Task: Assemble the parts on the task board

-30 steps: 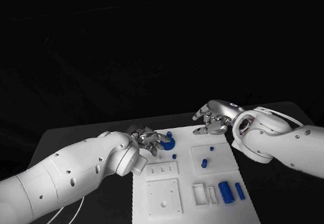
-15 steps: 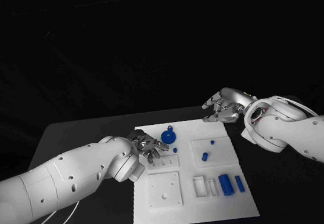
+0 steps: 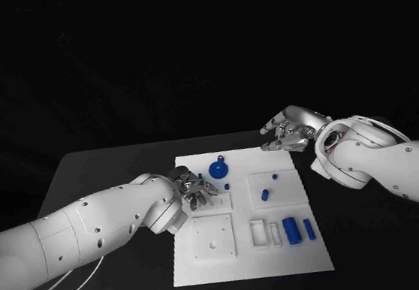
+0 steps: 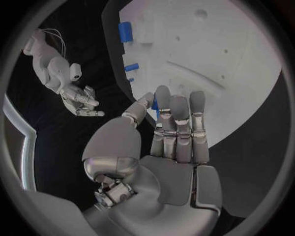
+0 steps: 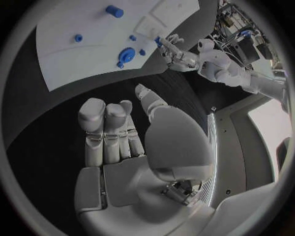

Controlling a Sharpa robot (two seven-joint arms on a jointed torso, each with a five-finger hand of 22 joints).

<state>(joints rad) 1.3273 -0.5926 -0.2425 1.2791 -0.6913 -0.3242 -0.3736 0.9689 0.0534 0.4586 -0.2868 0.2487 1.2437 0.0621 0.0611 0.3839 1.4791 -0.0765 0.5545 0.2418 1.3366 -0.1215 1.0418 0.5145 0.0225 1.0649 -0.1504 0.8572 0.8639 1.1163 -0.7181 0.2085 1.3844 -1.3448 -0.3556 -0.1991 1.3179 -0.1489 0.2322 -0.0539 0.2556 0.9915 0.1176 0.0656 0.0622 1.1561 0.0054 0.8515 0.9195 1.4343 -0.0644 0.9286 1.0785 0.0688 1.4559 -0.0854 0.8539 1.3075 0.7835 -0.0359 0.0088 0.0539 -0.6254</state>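
1. The round blue part lay on the task board near its far edge; I judged it light, stiff and slick, best pinched by its raised hub.
2. The blue cylinder lay long axis pointing away from me.
3. My left robot hand hovered over the board, fingers together, grasping a small blue part; my right robot hand hung released off the far corner.
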